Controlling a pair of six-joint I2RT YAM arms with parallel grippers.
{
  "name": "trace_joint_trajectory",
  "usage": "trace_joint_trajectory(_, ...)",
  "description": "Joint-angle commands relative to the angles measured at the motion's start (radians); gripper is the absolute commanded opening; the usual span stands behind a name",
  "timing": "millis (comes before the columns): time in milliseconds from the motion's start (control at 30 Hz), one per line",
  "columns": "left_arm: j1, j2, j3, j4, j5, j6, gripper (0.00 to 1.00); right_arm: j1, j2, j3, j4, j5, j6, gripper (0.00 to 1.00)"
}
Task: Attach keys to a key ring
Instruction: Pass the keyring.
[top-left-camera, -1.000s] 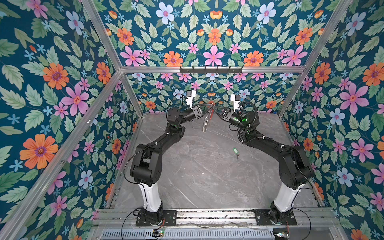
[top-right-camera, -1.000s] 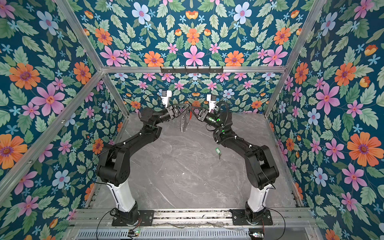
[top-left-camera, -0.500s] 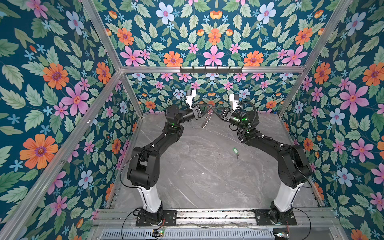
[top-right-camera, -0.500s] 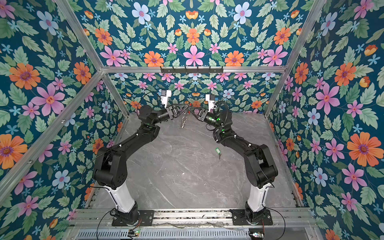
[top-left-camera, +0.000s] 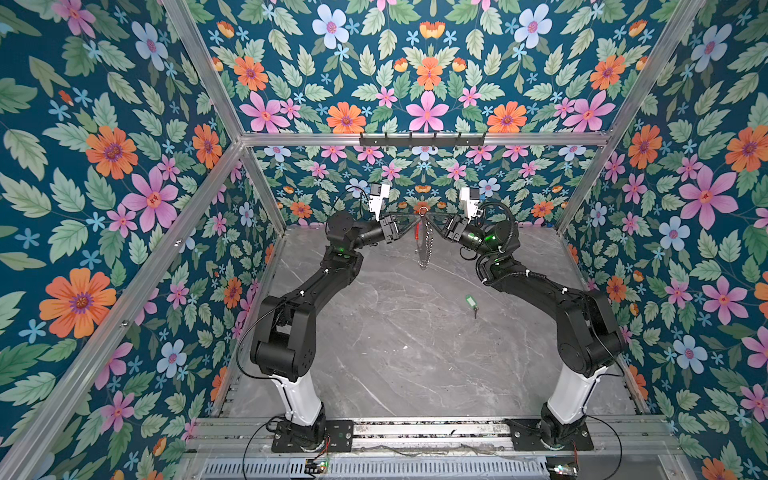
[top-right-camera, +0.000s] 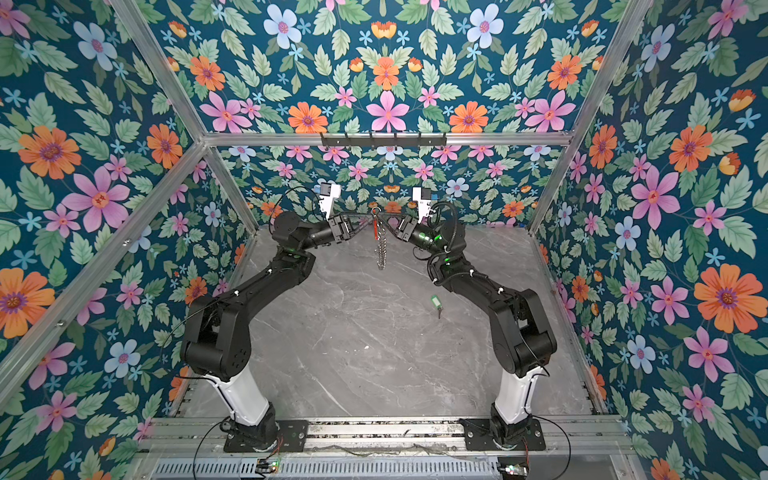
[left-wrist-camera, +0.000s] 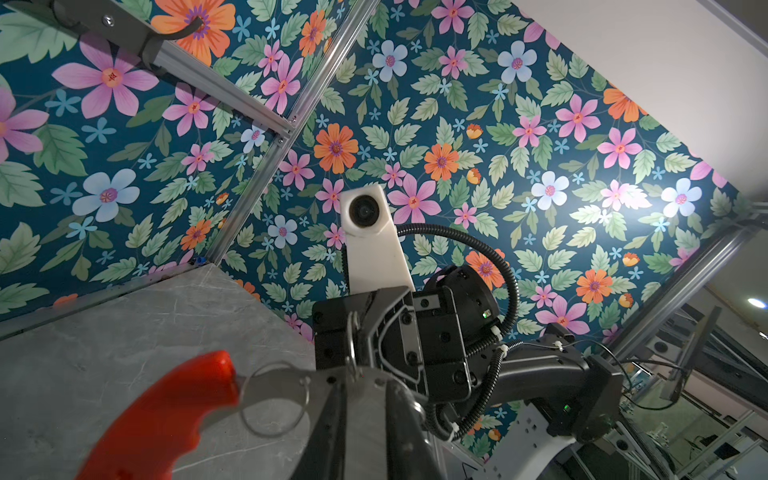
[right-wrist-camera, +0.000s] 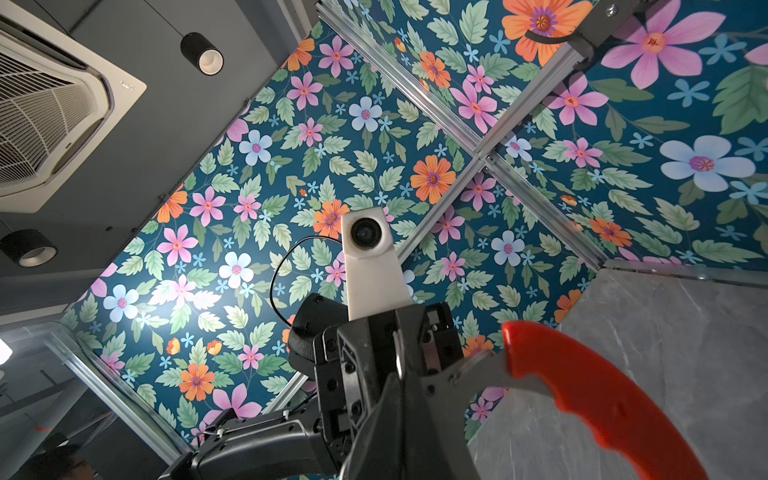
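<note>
The key ring (top-left-camera: 422, 249) hangs in the air near the back wall, its small silver rings dangling in a string in both top views (top-right-camera: 380, 249). My left gripper (top-left-camera: 415, 216) and right gripper (top-left-camera: 430, 217) meet at its top, from either side. In the left wrist view my left gripper (left-wrist-camera: 363, 390) is part open at the ring's flat grey metal end, beside the red arc (left-wrist-camera: 166, 415). In the right wrist view my right gripper (right-wrist-camera: 405, 382) is shut on the ring's thin wire, with the red arc (right-wrist-camera: 602, 399) close by. The green-headed key (top-left-camera: 471, 301) lies alone on the table, below my right arm.
The grey marble table (top-left-camera: 395, 353) is boxed in by floral walls on an aluminium frame. A black hook rail (top-left-camera: 422, 139) is fixed to the back bar, above the grippers. Both arm bases stand at the front edge.
My left gripper has barely moved at the ring's top. The key ring has swung from a tilt to hanging straight down. The key has not moved.
</note>
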Motion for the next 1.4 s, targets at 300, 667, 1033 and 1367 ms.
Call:
trace_joint_trajectory(300,0.001,0.006,0.003,0.087,0.014,-0.047,0.25,0.014,0.006,0.032,0.05,0.006,0.002,0.0)
trace_joint_trajectory(667,0.002,0.024,0.029,0.093,0.015,-0.059,0.24,0.018,0.002,0.026,0.04,-0.005,-0.009,0.0)
trace_joint_trajectory(1033,-0.002,0.03,0.028,0.092,0.01,-0.057,0.2,0.031,0.006,0.032,0.022,-0.013,-0.03,0.0)
trace_joint_trajectory(1367,-0.013,0.039,0.027,0.083,0.001,-0.044,0.0,0.032,-0.001,0.012,0.024,-0.013,-0.032,0.0)
